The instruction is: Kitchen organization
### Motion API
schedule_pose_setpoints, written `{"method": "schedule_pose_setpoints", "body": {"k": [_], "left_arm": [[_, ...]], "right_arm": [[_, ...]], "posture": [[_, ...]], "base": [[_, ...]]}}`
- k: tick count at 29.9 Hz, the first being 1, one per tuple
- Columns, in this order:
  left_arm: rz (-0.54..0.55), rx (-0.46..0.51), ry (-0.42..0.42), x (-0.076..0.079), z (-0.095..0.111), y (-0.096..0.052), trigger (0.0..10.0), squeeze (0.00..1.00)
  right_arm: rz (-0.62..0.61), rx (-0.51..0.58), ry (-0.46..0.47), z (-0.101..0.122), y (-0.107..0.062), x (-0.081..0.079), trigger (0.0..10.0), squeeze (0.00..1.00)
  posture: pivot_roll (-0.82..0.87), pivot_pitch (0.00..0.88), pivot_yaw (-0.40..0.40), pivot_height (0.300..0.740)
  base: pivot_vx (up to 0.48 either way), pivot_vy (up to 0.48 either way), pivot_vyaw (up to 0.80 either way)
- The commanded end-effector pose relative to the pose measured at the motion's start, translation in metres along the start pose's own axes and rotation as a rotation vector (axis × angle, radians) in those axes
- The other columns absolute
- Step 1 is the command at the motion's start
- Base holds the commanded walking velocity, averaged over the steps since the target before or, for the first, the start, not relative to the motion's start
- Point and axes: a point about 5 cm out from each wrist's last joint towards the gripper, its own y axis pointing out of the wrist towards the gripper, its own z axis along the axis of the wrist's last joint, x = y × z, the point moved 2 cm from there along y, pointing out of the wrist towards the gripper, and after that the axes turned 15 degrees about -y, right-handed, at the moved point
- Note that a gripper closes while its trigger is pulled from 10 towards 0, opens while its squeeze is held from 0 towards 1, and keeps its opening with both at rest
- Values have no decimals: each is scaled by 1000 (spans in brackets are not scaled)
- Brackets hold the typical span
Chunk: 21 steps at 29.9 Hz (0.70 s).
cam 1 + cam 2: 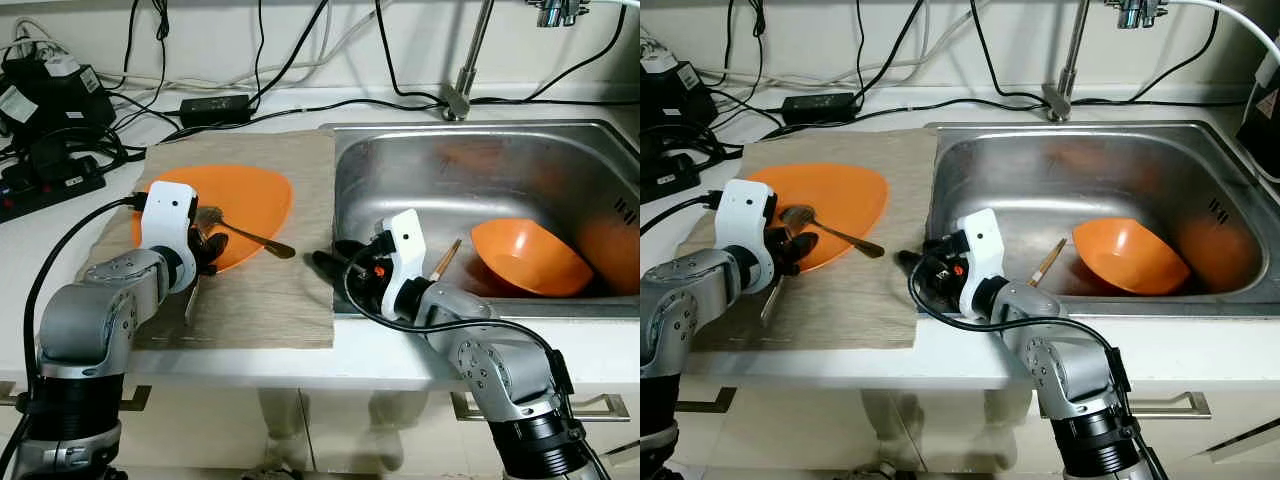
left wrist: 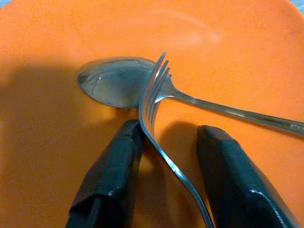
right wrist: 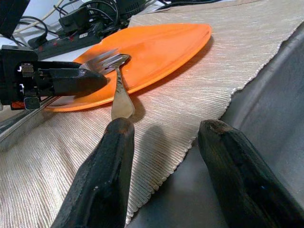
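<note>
1. Left gripper sits over the orange plate, fingers parted a bit with the fork running between them. Can't tell if they're actually pinching it.
2. Just past its fingertips lies a spoon, bowl on the plate, tines touching it.
3. Right gripper hangs wide and empty at the sink edge, over the mat; the plate is ahead of it.
4. Behind it in the sink: an orange bowl and a wooden stick.
</note>
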Motion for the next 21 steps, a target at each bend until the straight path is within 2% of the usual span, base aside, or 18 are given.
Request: {"method": "schedule_pose_setpoints", "body": {"k": [1, 11, 21], "left_arm": [[7, -13, -1, -3, -4, 1, 0, 0], [1, 30, -16, -4, 3, -1, 0, 0], [-28, 107, -41, -4, 18, -4, 0, 0]], "right_arm": [[-9, -5, -9, 1, 0, 0, 10000, 0], [-8, -4, -5, 1, -1, 0, 10000, 0], [-7, -5, 3, 0, -1, -1, 10000, 0]], "posture": [[23, 21, 94, 740], [24, 22, 93, 740], [27, 28, 94, 740]], "base": [[0, 0, 0], [0, 0, 0], [0, 0, 0]]}}
